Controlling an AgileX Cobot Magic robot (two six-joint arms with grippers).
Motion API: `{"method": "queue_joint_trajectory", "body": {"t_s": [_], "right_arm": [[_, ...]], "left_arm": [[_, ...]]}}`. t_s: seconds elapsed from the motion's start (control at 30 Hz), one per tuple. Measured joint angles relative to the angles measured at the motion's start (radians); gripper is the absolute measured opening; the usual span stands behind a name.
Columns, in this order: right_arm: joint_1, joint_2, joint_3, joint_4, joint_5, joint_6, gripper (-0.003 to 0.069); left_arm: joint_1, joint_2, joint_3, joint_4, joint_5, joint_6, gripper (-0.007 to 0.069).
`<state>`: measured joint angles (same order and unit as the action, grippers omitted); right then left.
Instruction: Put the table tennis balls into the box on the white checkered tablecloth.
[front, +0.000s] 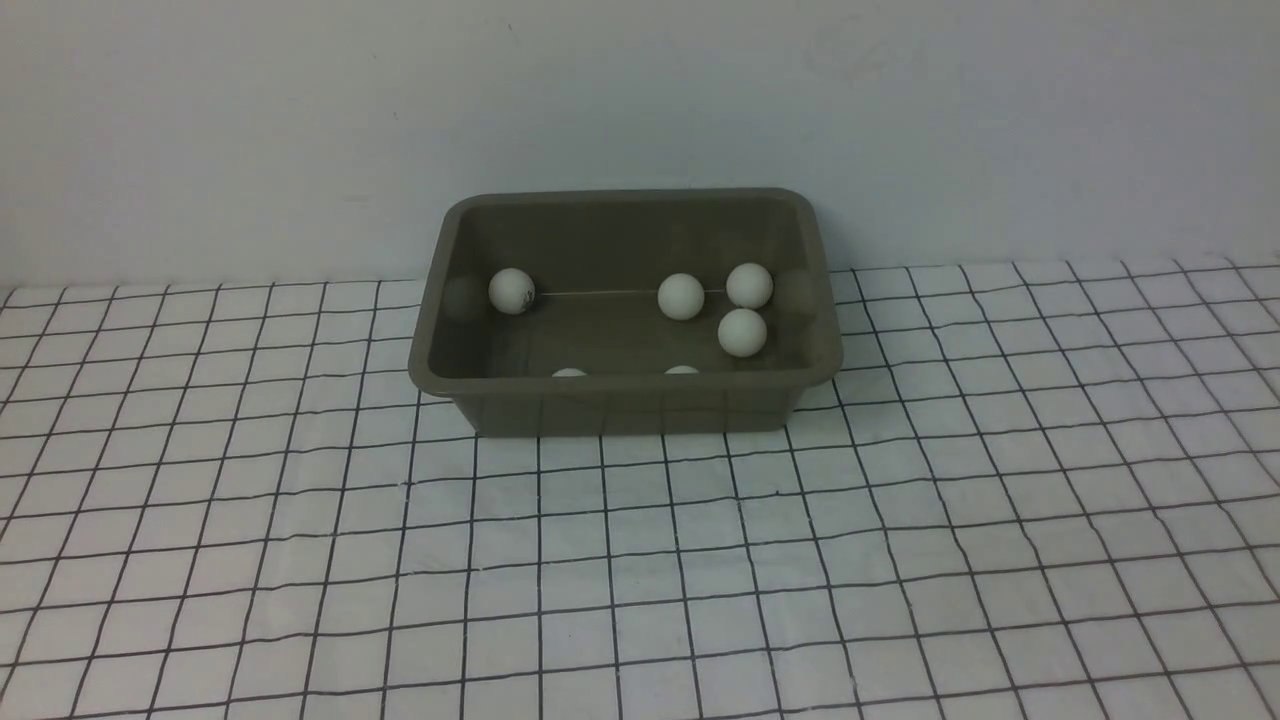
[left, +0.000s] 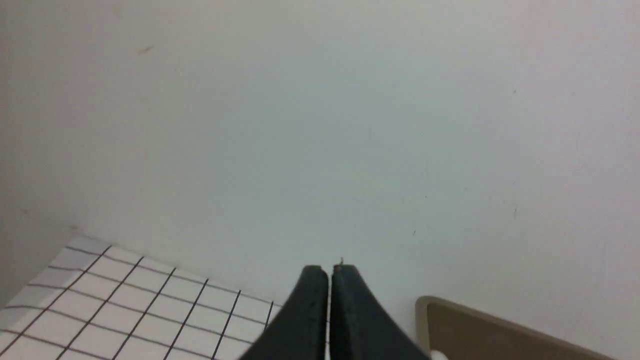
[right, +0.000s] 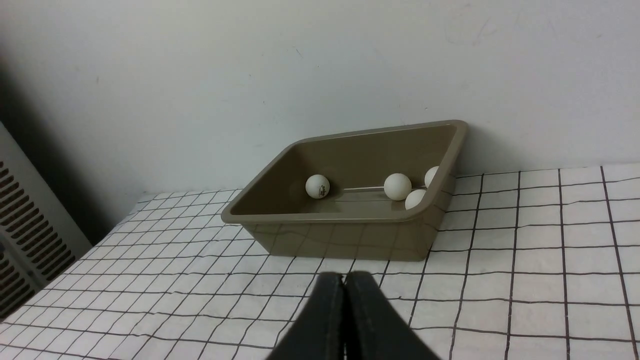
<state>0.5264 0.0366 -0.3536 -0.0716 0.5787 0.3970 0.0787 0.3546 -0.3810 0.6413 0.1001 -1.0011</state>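
The left gripper (left: 329, 272) is clenching on nothing, its two black jaws pressed together, and is hanging in front of the pale wall (left: 320, 125) above the cloth's far edge, with a corner of the box (left: 480, 332) just beside it. The right gripper (right: 344, 280) is likewise clenching empty, jaws meeting tip to tip, and is hovering over the cloth (right: 525, 260) a little way in front of the box's near wall. Neither gripper is showing in the front view.

The box (front: 620, 405) is sitting on the cloth (front: 640, 580) at its far edge, close against the wall, about midway along that edge. All six balls are lying inside it. One ball (front: 511, 291) is resting near the box's far left corner, showing a small dark mark. Three balls (front: 681, 296) (front: 749, 285) (front: 742, 332) are clustering toward the far right corner, the last nearer the front. Two more (front: 569, 373) (front: 682, 370) are peeking just above the box's near rim, mostly hidden by it.
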Motion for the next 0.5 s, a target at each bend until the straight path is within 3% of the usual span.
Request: {"method": "queue_joint_trajectory", "body": {"t_s": [0.2, 0.3, 0.4, 0.5], "right_arm": [[0.000, 0.000, 0.000, 0.000, 0.000, 0.000, -0.0018], [0.000, 0.000, 0.000, 0.000, 0.000, 0.000, -0.0018], [0.000, 0.000, 0.000, 0.000, 0.000, 0.000, -0.0018], [0.000, 0.000, 0.000, 0.000, 0.000, 0.000, -0.0018]], "left_arm": [[0.000, -0.036, 0.008, -0.006, -0.064, -0.109, -0.0004], [0.000, -0.036, 0.024, -0.031, -0.100, -0.106, -0.0004], [0.000, -0.036, 0.075, -0.157, -0.139, -0.005, -0.0004], [0.000, -0.067, 0.156, -0.360, -0.148, 0.227, -0.0004]]}}
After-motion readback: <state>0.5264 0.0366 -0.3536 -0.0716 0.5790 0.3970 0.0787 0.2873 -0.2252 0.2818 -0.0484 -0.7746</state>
